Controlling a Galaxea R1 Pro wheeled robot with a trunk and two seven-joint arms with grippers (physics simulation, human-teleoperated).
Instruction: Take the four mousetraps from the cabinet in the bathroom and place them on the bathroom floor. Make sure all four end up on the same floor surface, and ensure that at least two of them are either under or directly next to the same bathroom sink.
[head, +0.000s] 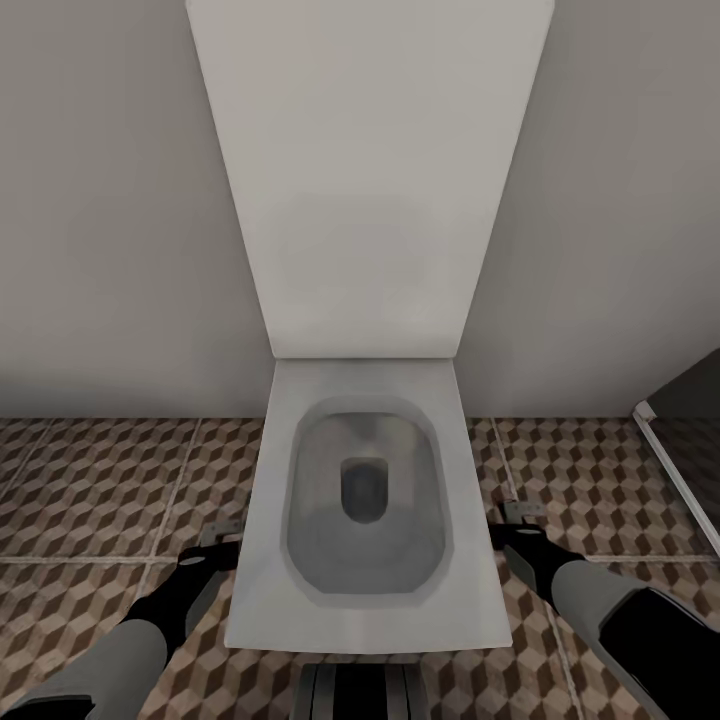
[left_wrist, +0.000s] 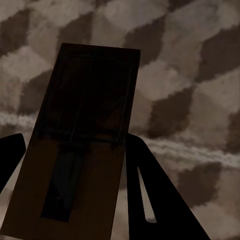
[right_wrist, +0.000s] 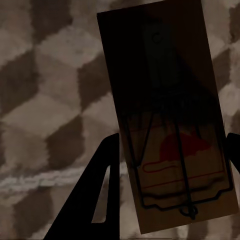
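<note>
I hold one mousetrap in each gripper, low over the cube-patterned bathroom floor (head: 90, 480). In the left wrist view, a dark wooden mousetrap (left_wrist: 85, 135) sits between the fingers of my left gripper (left_wrist: 75, 145), which is shut on it. In the right wrist view, a mousetrap (right_wrist: 170, 115) with a red mouse print and wire spring is clamped in my right gripper (right_wrist: 172, 145). In the head view, the left gripper (head: 215, 540) hangs at the toilet's left side and the right gripper (head: 520, 515) at its right. The cabinet is out of view.
A white toilet (head: 365, 500) with its lid (head: 370, 170) raised against the pale wall stands straight ahead between my arms. A white shower threshold (head: 680, 480) and darker shower floor (head: 690, 400) lie at the right. Tiled floor runs on both sides of the toilet.
</note>
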